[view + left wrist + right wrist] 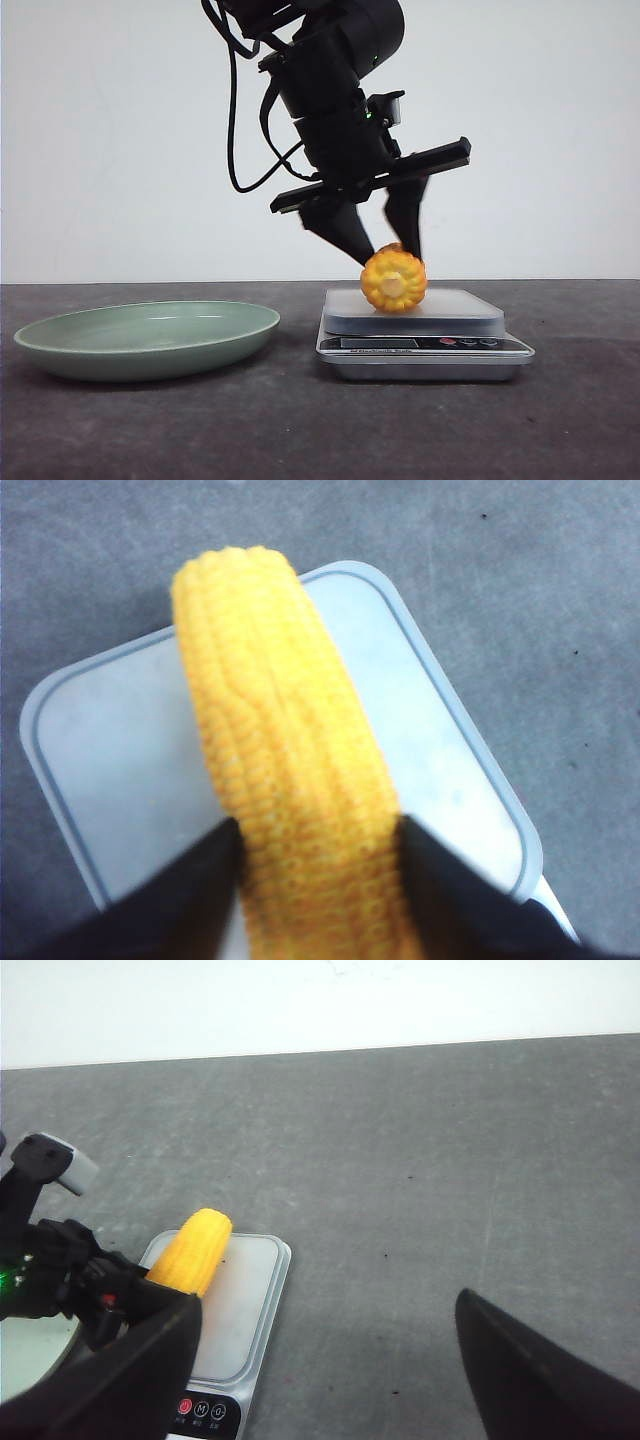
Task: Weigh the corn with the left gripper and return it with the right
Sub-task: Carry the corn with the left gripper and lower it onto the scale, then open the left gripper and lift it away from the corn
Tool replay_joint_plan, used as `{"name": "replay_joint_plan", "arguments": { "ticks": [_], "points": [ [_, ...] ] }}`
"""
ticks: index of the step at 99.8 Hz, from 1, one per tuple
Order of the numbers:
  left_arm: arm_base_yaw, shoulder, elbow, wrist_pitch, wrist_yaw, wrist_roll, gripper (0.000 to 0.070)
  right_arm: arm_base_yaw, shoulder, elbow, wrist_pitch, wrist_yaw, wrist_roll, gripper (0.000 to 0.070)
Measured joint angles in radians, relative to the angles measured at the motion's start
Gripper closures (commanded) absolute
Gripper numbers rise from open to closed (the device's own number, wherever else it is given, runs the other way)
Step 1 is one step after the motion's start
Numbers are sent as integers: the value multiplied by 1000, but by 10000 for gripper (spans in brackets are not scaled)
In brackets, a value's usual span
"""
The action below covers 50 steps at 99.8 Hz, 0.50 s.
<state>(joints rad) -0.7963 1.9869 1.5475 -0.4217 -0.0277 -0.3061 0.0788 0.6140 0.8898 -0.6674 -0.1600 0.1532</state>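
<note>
One corn cob lies on the platform of the kitchen scale, its pale cut end facing the front camera and its length running back across the pale weighing plate. Seen from the front, the cob sits toward the middle of the platform, a little nearer the edge that faces the green plate. That plate rests on the dark grey table just beside the scale, not touching it.

Above the scale, the left gripper comes down at a tilt, and its two dark fingers straddle the cob, one on each side. The left wrist view shows both fingers beside the kernels, and the gripper is opening to release the corn while the cob's underside meets the platform.

Off to the scale's far side from the plate, the right gripper hangs over bare table with its fingers spread wide and nothing between them. The scale's buttons show near its left finger.
</note>
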Motion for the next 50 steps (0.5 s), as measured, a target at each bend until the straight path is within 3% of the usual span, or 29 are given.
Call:
{"name": "replay_joint_plan", "arguments": {
  "ticks": [30,50],
  "points": [
    [0,-19,100,-105,-5,37,58,0,0,0,0,0,-1,189],
    [14,-266,153,-125,-109,103,66,0,0,0,0,-2,-1,189]
  ]
}}
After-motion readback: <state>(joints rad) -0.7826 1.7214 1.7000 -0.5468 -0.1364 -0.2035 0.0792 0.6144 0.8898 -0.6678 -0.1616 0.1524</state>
